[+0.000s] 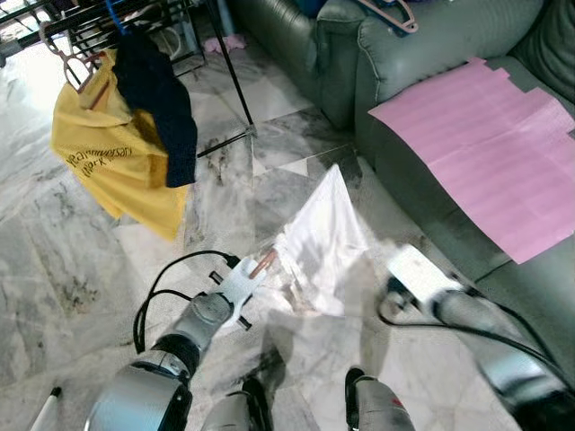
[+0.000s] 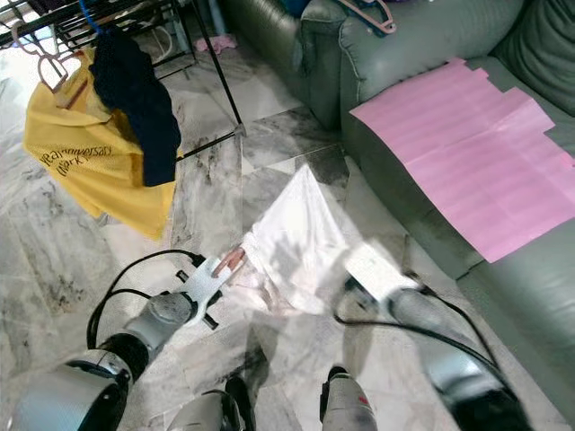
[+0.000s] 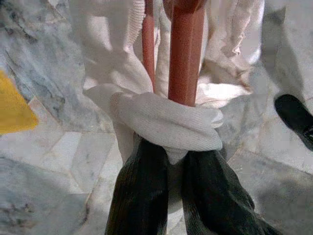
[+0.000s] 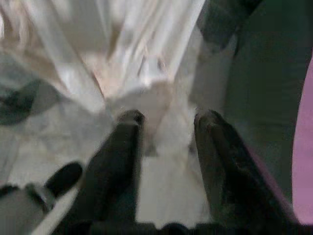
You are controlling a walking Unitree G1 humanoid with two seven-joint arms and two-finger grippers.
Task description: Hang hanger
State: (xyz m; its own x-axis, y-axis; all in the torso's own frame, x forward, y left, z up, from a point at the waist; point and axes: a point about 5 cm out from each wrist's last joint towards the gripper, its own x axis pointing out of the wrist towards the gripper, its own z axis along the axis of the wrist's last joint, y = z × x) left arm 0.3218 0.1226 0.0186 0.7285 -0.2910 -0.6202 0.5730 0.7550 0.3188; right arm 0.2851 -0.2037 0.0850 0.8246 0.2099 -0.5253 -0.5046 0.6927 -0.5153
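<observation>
Where the white garment's ribbed collar is bunched, the reddish-brown hanger (image 3: 185, 54) is gripped together with the cloth by the left gripper (image 3: 168, 161), whose two black fingers (image 3: 139, 191) are closed tight on both. From that grip the white garment (image 1: 322, 238) is spread forward and to the right, held low above the marble floor (image 1: 54, 269). Just to the right of the cloth the right gripper (image 4: 166, 122) is found, its fingers parted with a clear gap and nothing held between them; the garment's hem is seen just ahead of its tips, though contact cannot be judged through the blur. Well ahead of the left gripper and further left, a yellow printed shirt (image 1: 112, 162) and a dark navy garment (image 1: 162, 99) are hung on a black drying rack (image 1: 229, 72), with a pale hanger (image 1: 67, 54) beside them. Beyond the right gripper a grey-green leather sofa (image 1: 422, 63) is seen, with a pink sheet (image 1: 499, 144) laid on its seat and a pink hanger (image 1: 395, 13) on its arm.
</observation>
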